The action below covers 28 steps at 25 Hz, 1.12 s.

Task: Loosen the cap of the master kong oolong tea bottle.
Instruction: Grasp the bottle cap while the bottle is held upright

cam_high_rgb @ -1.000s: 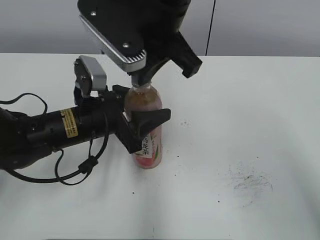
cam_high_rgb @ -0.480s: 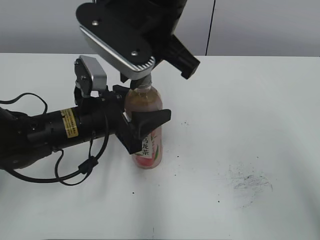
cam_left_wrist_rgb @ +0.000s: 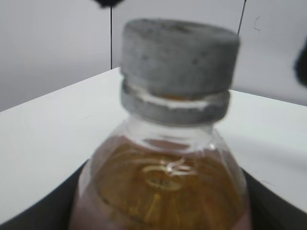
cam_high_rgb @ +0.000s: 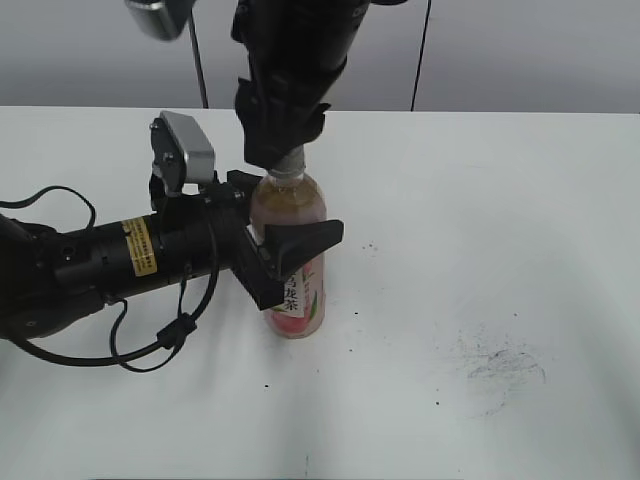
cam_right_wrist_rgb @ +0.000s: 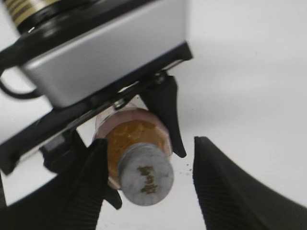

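The slim clear plastic bottle of amber tea with a pink-and-white label (cam_high_rgb: pixel 293 262) is stood upright on the white table (cam_high_rgb: pixel 480 250), clasped about its middle by the black left gripper (cam_high_rgb: pixel 283 262), whose jaws are closed against the bottle's sides. Its small round grey ribbed screw cap (cam_right_wrist_rgb: pixel 146 180) is seated on the neck, and the black right gripper (cam_right_wrist_rgb: pixel 151 181) is held directly above it with its ribbed fingers (cam_right_wrist_rgb: pixel 218 184) spread apart on either side. From the right wrist view, the left-hand finger appears just beside the cap, though contact cannot be confirmed.
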Tool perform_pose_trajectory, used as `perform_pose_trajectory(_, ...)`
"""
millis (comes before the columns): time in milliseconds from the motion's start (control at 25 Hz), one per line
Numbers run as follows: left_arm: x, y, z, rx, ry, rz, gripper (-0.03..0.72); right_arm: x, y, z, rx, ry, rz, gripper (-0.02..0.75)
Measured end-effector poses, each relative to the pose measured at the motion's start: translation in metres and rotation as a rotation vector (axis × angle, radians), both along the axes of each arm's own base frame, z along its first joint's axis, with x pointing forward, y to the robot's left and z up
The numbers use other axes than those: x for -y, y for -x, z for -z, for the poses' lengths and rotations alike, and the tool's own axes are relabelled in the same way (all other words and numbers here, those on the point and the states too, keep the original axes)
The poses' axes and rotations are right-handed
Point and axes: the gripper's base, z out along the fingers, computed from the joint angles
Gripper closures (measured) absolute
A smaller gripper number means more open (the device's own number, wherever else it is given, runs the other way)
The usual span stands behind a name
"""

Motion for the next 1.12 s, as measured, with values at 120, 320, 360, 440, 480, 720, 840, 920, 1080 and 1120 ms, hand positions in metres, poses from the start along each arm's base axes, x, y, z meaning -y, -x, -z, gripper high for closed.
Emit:
perform_pose_trajectory(120, 0.000, 0.000, 0.000, 0.000, 0.000, 0.000, 0.244, -0.001, -0.005, -0.002, -0.064, -0.097, 0.317, 0.309)
perform_pose_trajectory(320, 0.000, 0.000, 0.000, 0.000, 0.000, 0.000, 0.244, 0.000, -0.005, -0.002, -0.206, -0.180, 0.700, 0.309)
perform_pose_trajectory(360, 0.000, 0.000, 0.000, 0.000, 0.000, 0.000, 0.244, 0.001, -0.004, -0.001, -0.233, -0.172, 0.751, 0.309)
perform_pose_trajectory(440, 0.000, 0.000, 0.000, 0.000, 0.000, 0.000, 0.244, 0.003, -0.002, 0.000, -0.269, -0.154, 0.817, 0.309)
perform_pose_trajectory(480, 0.000, 0.000, 0.000, 0.000, 0.000, 0.000, 0.244, 0.004, -0.001, 0.001, -0.278, -0.152, 0.838, 0.309)
perform_pose_trajectory(720, 0.000, 0.000, 0.000, 0.001, 0.000, 0.000, 0.244, 0.004, 0.000, 0.001, -0.301, -0.151, 0.870, 0.310)
perform_pose_trajectory(840, 0.000, 0.000, 0.000, 0.001, 0.000, 0.000, 0.244, 0.003, 0.000, 0.002, -0.313, -0.151, 0.872, 0.311)
perform_pose_trajectory(920, 0.000, 0.000, 0.000, 0.001, 0.000, 0.000, 0.244, 0.001, -0.001, 0.007, -0.319, -0.141, 0.874, 0.311)
perform_pose_trajectory(1080, 0.000, 0.000, 0.000, 0.001, 0.000, 0.000, 0.244, 0.000, -0.004, 0.015, -0.325, -0.120, 0.878, 0.332)
perform_pose_trajectory(1120, 0.000, 0.000, 0.000, 0.001, 0.000, 0.000, 0.244, 0.000, -0.004, 0.015, -0.320, -0.118, 0.877, 0.353)
